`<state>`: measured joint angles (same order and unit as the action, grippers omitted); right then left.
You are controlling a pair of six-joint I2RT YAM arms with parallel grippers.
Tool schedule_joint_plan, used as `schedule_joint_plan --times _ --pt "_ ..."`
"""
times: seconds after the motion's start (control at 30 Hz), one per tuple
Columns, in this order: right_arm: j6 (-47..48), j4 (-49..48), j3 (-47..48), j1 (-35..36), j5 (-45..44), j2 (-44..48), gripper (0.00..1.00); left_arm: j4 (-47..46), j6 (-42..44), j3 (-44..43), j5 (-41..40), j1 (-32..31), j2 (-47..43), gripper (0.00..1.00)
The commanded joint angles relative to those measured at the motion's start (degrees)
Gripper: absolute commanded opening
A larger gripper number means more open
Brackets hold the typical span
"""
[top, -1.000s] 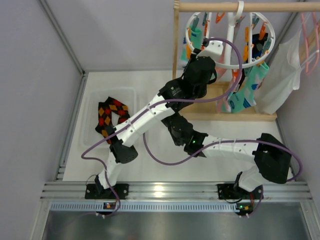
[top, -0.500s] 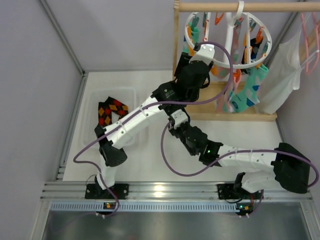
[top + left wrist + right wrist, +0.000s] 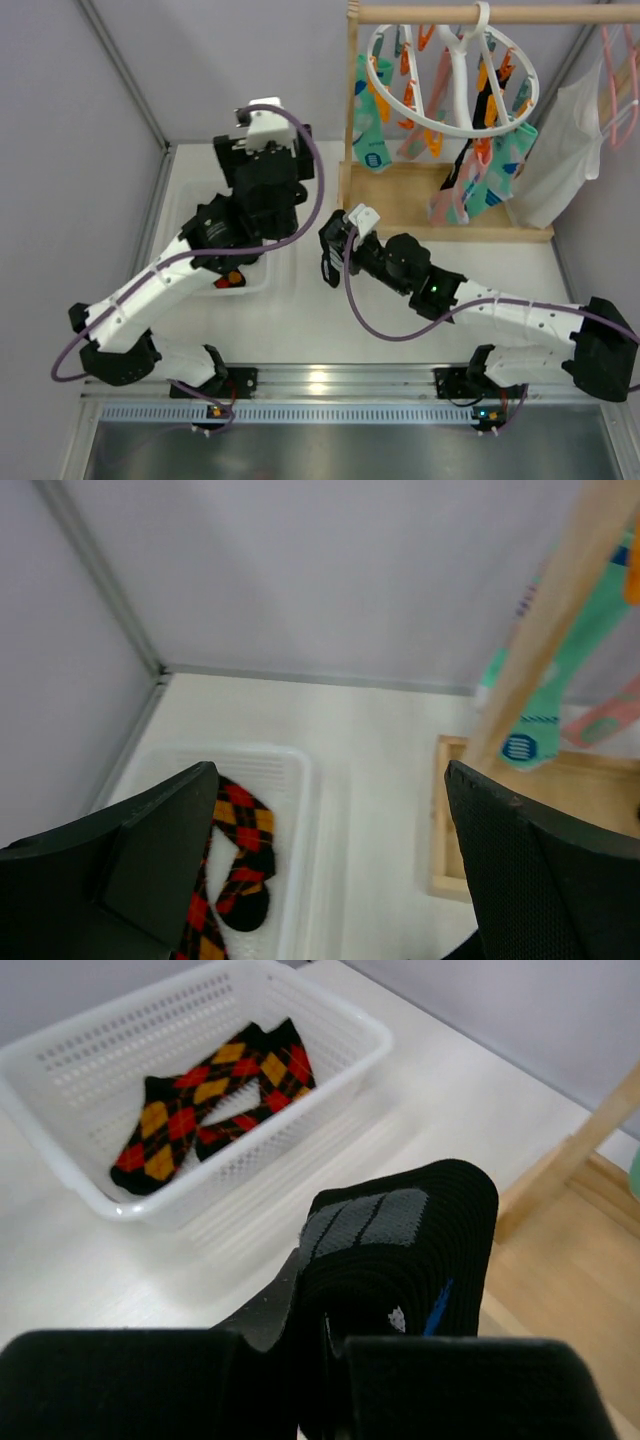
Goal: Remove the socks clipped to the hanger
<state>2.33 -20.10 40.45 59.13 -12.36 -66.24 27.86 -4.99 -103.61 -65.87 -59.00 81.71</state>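
The white ring hanger (image 3: 455,130) hangs from the wooden rod, its orange and teal clips holding socks: a teal one (image 3: 372,110) on the left, a teal one (image 3: 500,175) and a pink one (image 3: 445,205) lower right. My right gripper (image 3: 335,250) is shut on a black sock (image 3: 400,1250) with a grey patch, well above the table between the rack and the basket. Over the white basket (image 3: 300,770), well left of the hanger, my left gripper (image 3: 327,770) is open and holds nothing. The teal sock (image 3: 530,730) shows behind the wooden post in the left wrist view.
A red-orange-black argyle sock (image 3: 200,1100) lies in the basket (image 3: 60,1060). The wooden rack has a post (image 3: 351,100) and a base (image 3: 450,215) at the back right. A pink hanger with a white garment (image 3: 570,150) hangs far right. Grey walls close in the left and back.
My left gripper has left the hanger ring, swung left over the basket and opened. My right arm has drawn back a little, carrying the black sock.
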Motion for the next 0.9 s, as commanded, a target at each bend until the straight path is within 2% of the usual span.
schedule_joint_plan --times 0.0,0.2,0.4,0.5,0.63,0.67,0.7,0.73,0.8,0.87 --pt "-1.71 2.69 8.85 -1.65 10.59 -3.27 0.01 -0.96 -2.21 7.43 -13.93 0.12 -8.57 0.98" --pt "-0.31 6.46 25.09 -3.41 18.42 -17.41 0.01 -0.87 -1.6 17.9 -21.49 -1.55 -23.07 0.98" --pt "0.92 17.17 51.89 -3.76 24.66 -36.92 0.02 -0.96 1.12 23.01 -27.12 -3.4 -30.29 0.98" --pt "0.84 23.58 69.0 -3.68 26.33 -46.94 0.04 -0.88 1.31 24.86 -28.17 -4.18 -33.19 0.98" --pt "-0.39 29.48 83.1 -3.67 28.44 -59.94 0.07 -1.05 1.39 26.09 -31.6 -8.49 -36.09 0.98" --pt "-0.66 30.11 86.78 -3.67 28.71 -61.63 0.15 -1.14 1.48 26.44 -31.43 -10.06 -36.44 0.98" --pt "-0.83 30.81 87.95 -3.67 28.71 -62.86 0.36 -1.14 1.39 26.62 -30.56 -10.69 -36.71 0.98" --pt "-1.36 31.08 88.31 -3.67 28.27 -64.0 0.83 -0.96 1.39 26.88 -29.59 -11.04 -37.15 0.98" --pt "-1.71 30.65 87.18 -3.85 28.09 -63.58 0.98 -1.05 0.95 27.76 -24.44 -11.92 -37.68 0.98" --pt "-1.98 29.86 84.2 -4.37 27.13 -60.86 0.99 -1.05 -1.06 28.9 -18.73 -12.01 -38.64 0.98"
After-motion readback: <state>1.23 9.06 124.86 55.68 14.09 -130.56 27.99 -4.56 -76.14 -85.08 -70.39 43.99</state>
